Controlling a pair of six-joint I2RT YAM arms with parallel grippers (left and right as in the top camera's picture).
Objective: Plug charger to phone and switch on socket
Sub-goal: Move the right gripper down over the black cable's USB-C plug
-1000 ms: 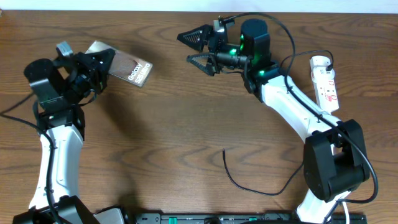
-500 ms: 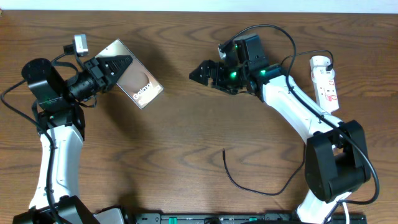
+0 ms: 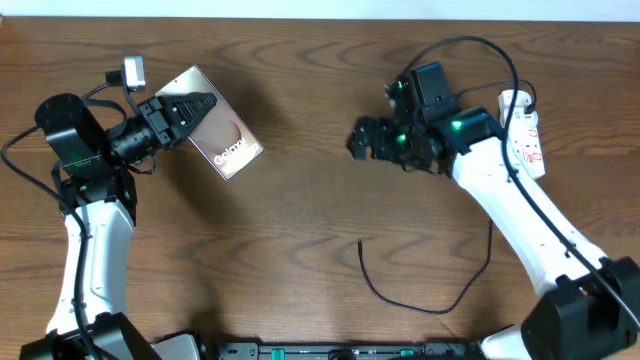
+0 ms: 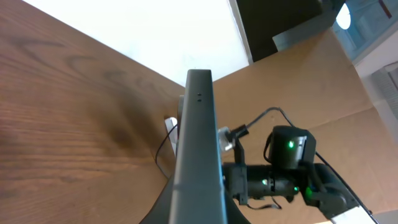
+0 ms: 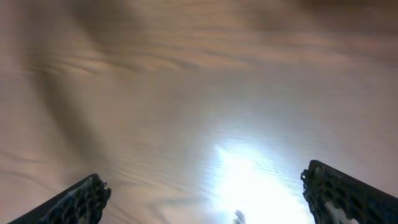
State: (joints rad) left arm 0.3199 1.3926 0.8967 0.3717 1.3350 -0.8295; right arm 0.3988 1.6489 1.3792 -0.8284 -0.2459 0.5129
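Phone (image 3: 232,150) is held at the left, apparently raised off the table (image 3: 300,220) and tilted. It is clamped at one end by the left gripper (image 3: 196,108), and in the left wrist view it is seen edge-on between the fingers.

Right gripper (image 3: 358,140) is poised over bare wood mid-table, fingers spread wide, nothing between them.

Charger (image 3: 378,296) is seen lying loose in a curve near the front edge, its thin end free and well apart from both grippers.

Socket (image 3: 530,145) is found at the far right, partly hidden by the right arm. Its switch state cannot be told.

Phone is judged stiff, glossy, slippery and breakable. Flat faces are to be pinched and the port edge kept clear.

Cable is judged light and limp. It is best taken just behind the tip, so the connector can be steered.
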